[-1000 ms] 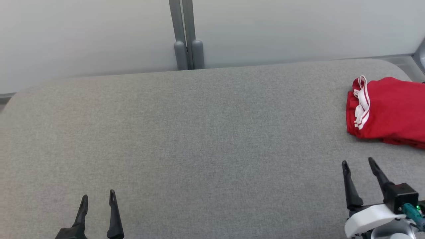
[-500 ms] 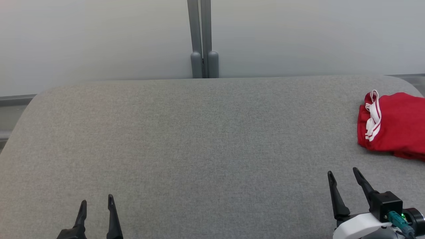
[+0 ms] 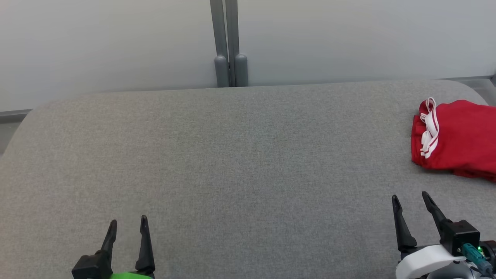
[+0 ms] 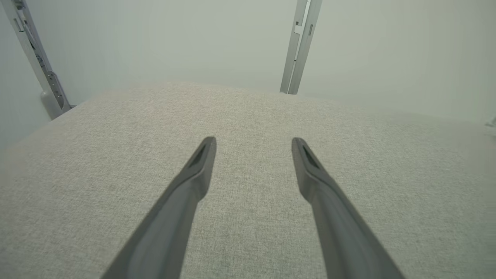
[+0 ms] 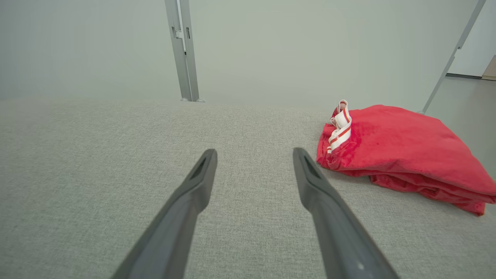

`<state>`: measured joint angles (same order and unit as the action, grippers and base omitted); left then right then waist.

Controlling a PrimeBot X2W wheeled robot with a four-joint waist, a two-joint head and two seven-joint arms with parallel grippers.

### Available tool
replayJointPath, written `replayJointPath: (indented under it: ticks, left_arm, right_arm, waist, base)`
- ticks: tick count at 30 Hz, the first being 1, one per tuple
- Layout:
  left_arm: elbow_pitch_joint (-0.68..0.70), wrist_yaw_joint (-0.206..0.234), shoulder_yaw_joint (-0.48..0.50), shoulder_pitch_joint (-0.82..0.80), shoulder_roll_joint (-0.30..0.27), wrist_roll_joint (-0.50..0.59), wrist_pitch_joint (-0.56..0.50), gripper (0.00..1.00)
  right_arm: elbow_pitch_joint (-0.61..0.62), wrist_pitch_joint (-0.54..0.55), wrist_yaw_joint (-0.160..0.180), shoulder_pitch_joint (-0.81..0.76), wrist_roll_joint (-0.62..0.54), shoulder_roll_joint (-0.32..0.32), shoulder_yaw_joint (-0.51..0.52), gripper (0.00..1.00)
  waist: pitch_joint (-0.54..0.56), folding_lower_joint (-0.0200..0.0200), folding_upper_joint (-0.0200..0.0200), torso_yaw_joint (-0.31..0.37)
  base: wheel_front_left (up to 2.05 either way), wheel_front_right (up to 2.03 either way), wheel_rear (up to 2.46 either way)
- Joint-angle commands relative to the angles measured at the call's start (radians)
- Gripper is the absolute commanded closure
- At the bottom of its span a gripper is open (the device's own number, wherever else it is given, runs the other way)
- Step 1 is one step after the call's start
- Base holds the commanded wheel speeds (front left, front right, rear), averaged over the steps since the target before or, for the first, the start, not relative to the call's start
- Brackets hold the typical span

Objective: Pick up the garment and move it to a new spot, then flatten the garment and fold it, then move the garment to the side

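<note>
The red garment point(image 3: 457, 139) lies folded at the worktop's point(image 3: 248, 162) right edge, so the task looks essentially finished. The left hand point(image 3: 128, 221) and right hand point(image 3: 410, 196) hover over the near edge, spread and empty.

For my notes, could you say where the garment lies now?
Head view: the red garment lies on the grey surface, far right, beyond the right end effector.
</note>
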<state>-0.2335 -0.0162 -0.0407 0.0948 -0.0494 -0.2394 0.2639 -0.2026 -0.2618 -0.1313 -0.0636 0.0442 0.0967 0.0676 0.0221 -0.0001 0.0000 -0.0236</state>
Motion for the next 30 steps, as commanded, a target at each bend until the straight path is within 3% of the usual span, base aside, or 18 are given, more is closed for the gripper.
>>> replayJointPath:
  ticks: [1, 5, 30]
  left_arm:
    - [0.001, 0.0, -0.001, -0.005, 0.001, -0.001, 0.0, 1.0]
    - [-0.025, -0.002, 0.002, 0.0, 0.005, -0.021, -0.008, 1.0]
    - [-0.018, -0.038, 0.049, -0.066, 0.002, -0.443, -0.122, 1.0]
  right_arm:
    - [0.0, 0.0, 0.0, 0.003, 0.0, 0.001, 0.0, 1.0]
    - [-0.031, 0.009, 0.0, 0.002, 0.021, -0.007, 0.004, 1.0]
    - [-0.029, 0.122, 0.0, 0.055, 0.505, -0.019, 0.016, 1.0]
  waist:
    - [-0.003, 0.0001, 0.0, 0.002]
    - [-0.004, 0.0001, 0.0, 0.003]
    - [-0.008, 0.0001, 0.0, 0.007]
  base:
    - [0.0, 0.0, 0.0]
    - [0.0, 0.0, 0.0]
    - [0.0, 0.0, 0.0]
